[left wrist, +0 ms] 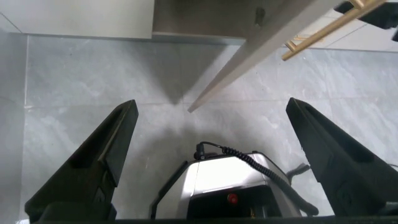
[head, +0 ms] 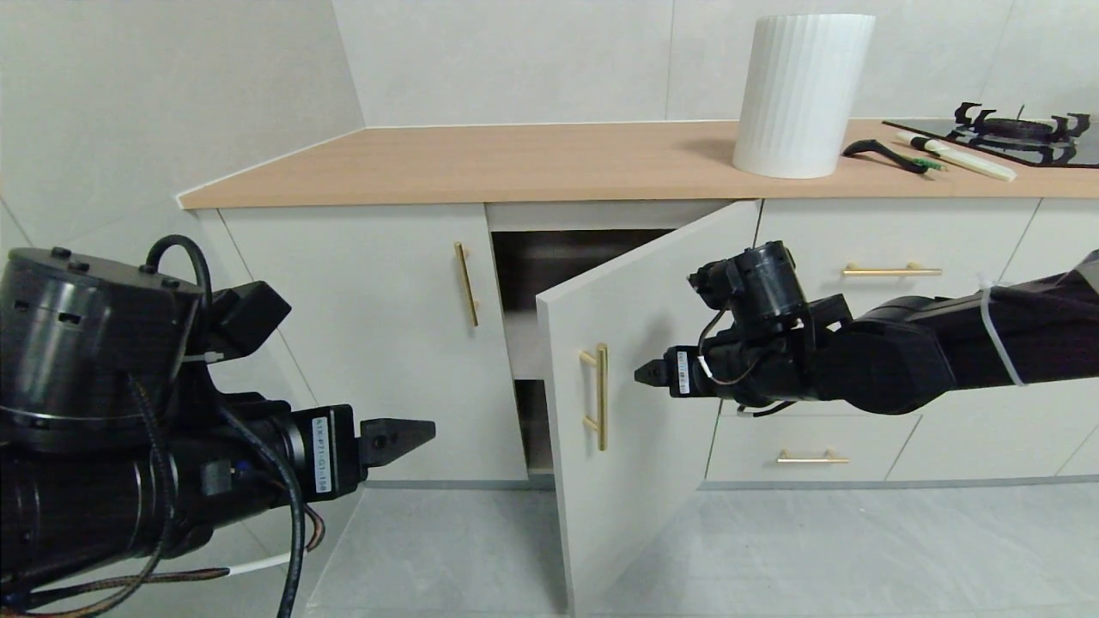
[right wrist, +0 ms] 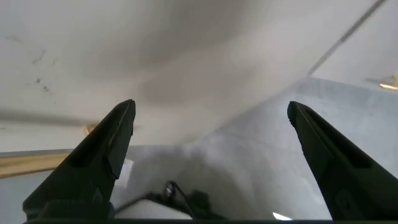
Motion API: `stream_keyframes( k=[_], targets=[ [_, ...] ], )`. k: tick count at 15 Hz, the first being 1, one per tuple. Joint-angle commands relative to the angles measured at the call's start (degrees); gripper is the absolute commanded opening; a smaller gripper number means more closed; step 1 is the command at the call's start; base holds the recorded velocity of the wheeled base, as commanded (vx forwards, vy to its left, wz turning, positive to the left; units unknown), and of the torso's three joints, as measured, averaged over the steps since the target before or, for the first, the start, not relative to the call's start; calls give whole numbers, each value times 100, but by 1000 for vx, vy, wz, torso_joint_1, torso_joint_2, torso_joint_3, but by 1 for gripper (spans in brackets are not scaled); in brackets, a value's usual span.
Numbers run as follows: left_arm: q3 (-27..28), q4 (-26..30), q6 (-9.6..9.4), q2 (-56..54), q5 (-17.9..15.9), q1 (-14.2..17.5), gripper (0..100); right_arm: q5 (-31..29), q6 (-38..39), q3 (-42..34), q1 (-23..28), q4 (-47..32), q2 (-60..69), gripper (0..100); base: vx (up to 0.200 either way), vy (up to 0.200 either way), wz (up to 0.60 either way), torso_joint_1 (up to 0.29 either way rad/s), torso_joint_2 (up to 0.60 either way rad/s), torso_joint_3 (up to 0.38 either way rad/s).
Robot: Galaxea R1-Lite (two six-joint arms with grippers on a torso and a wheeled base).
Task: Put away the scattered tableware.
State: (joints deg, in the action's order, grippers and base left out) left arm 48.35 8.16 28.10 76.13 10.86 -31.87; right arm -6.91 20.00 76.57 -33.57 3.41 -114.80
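With the cabinet door [head: 635,386] ajar, the left fingers [head: 403,438] and right fingers [head: 652,372] are spread empty, and the tableware [head: 953,156] lies unstowed on the bench [head: 515,163] beside the hob [head: 1022,129].

Wooden counter [head: 515,163] — white canister [head: 803,90], perhaps utensils [head: 953,156]

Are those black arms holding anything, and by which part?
Nothing is held. The left end effector and the right end effector are both open and empty; the right one is near the cabinet door handle.
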Motion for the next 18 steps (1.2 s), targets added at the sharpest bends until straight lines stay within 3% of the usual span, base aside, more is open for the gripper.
stream_keyframes(
  k=[1,5,10,18],
  targets=[
    [8,2,3,16,4,-4,100,-3,30,7,0,81,-157,100,0,0,0,0,0,0],
    [8,2,-6,-10,12,5,100,-12,267,25,0,494,-280,100,0,0,0,0,0,0],
    [8,11,-50,-10,4,14,100,-29,355,25,-9,678,-394,100,200,0,0,-1,0,2],
    [17,2,-50,7,4,5,100,-21,1058,148,-387,766,-429,100,0,0,0,0,0,0]
  ],
)
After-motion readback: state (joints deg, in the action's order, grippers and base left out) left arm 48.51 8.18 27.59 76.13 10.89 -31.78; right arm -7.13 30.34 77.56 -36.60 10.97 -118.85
